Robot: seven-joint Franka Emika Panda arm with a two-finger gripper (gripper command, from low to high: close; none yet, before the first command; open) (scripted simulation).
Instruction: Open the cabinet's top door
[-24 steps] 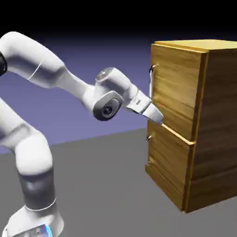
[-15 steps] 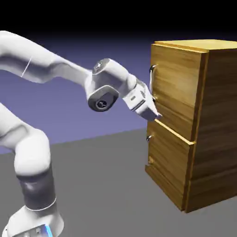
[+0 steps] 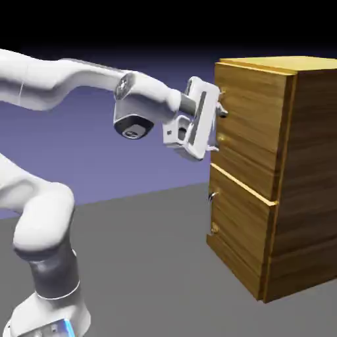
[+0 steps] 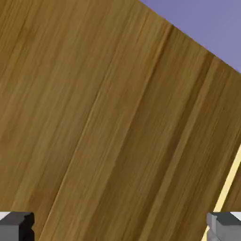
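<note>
Top door (image 3: 253,125): golden-brown, horizontal grain, closed, forming the cabinet's (image 3: 312,171) upper front, at the exterior view's right. Curved handle partly hidden by the gripper (image 3: 218,130). Fingers wide apart. Lower door (image 3: 240,227) beneath, closed, silver handle (image 3: 211,214).

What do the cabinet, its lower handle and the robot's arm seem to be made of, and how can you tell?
Cabinet: wood, probably varnished, judging by its golden-brown grain and soft sheen.
Lower handle: likely polished metal, being silvery with bright glints.
Arm: white and smooth with soft highlights; painted metal or plastic, the look cannot settle which.
</note>
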